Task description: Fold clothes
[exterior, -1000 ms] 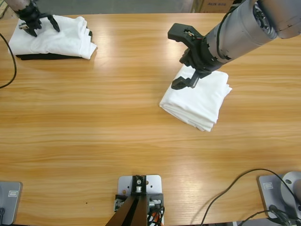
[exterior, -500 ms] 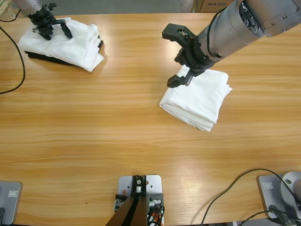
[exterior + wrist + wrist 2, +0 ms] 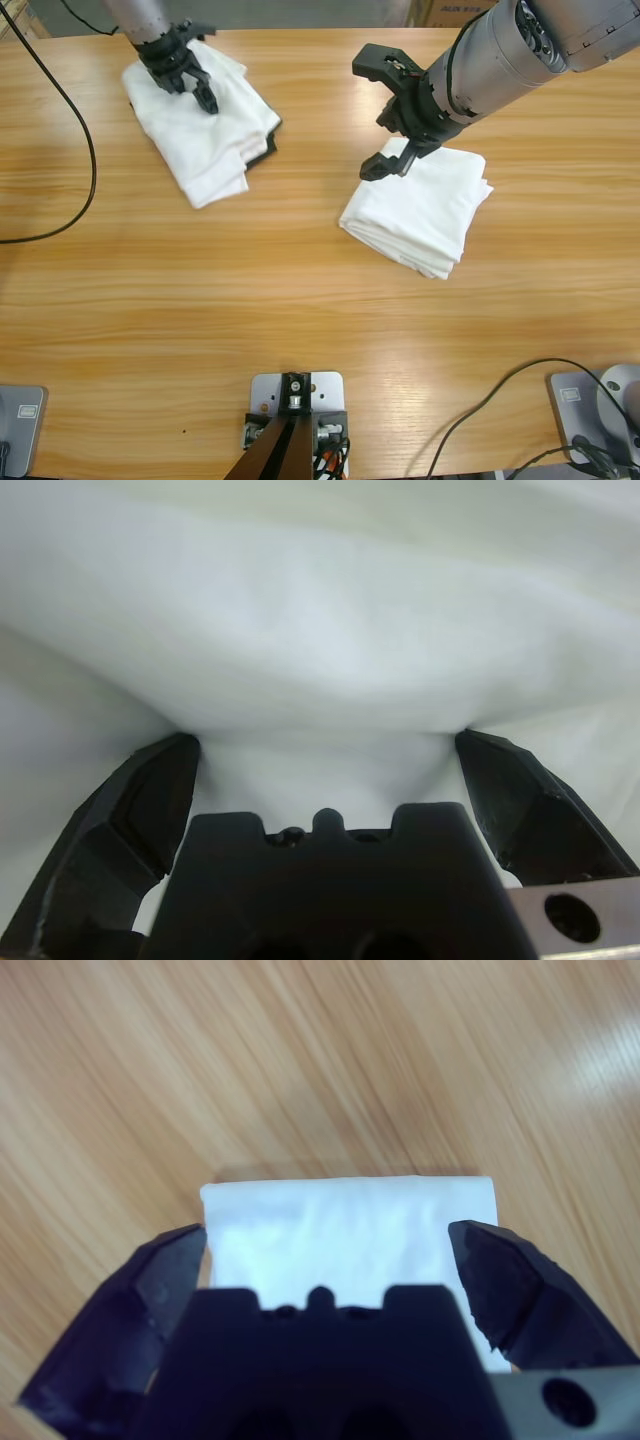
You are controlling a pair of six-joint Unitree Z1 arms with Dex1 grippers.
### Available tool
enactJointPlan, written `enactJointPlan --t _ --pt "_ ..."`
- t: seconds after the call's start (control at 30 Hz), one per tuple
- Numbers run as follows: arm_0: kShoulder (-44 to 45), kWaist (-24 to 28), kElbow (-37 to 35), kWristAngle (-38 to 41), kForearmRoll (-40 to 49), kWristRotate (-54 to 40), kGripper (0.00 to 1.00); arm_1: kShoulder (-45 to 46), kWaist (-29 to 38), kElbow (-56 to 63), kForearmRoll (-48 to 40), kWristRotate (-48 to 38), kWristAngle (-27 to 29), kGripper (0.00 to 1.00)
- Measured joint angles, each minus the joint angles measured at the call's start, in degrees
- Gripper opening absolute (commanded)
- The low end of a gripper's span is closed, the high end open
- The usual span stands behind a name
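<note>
A folded white T-shirt (image 3: 420, 212) lies right of the table's middle; in the right wrist view the same T-shirt (image 3: 340, 1230) shows just beyond the jaws. My right gripper (image 3: 372, 118) hangs open over its far left corner, with nothing between the jaws. At the far left a second pile of folded white clothes (image 3: 205, 140) lies askew. My left gripper (image 3: 188, 78) rests on its far end, open, jaws spread wide and pressed into the white cloth (image 3: 320, 630), which fills the left wrist view.
A black folded garment (image 3: 270, 146) peeks out from under the left pile's right edge. A black cable (image 3: 85, 150) curves over the table's left end. Bare wooden tabletop (image 3: 300, 300) stretches between the two piles and toward the front.
The left gripper has pushed the left pile, black garment included, to the right and toward the front, turning it. The right gripper has shifted slightly and stays open over the T-shirt's corner.
</note>
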State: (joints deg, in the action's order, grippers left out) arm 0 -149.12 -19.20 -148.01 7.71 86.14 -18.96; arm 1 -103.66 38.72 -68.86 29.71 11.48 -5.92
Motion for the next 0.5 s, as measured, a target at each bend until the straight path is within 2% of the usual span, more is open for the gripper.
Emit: enactJointPlan --t 0.23,0.3,0.4,0.5 --pt "6.20 -3.92 12.50 1.24 0.03 -11.01 1.000 0.46 -0.12 0.08 0.08 0.00 0.00 0.996" --pt "8.02 -6.51 17.72 0.46 -0.26 -13.31 1.000 1.17 -0.12 0.08 0.61 0.00 0.00 0.996" --pt "14.22 -12.02 32.26 -1.70 -8.26 -14.80 1.000 4.25 -0.13 0.35 2.04 0.00 0.03 0.991" --pt "20.83 -13.45 45.38 -4.33 -17.03 -17.60 1.000 5.90 -0.13 1.01 2.77 0.00 0.10 0.991"
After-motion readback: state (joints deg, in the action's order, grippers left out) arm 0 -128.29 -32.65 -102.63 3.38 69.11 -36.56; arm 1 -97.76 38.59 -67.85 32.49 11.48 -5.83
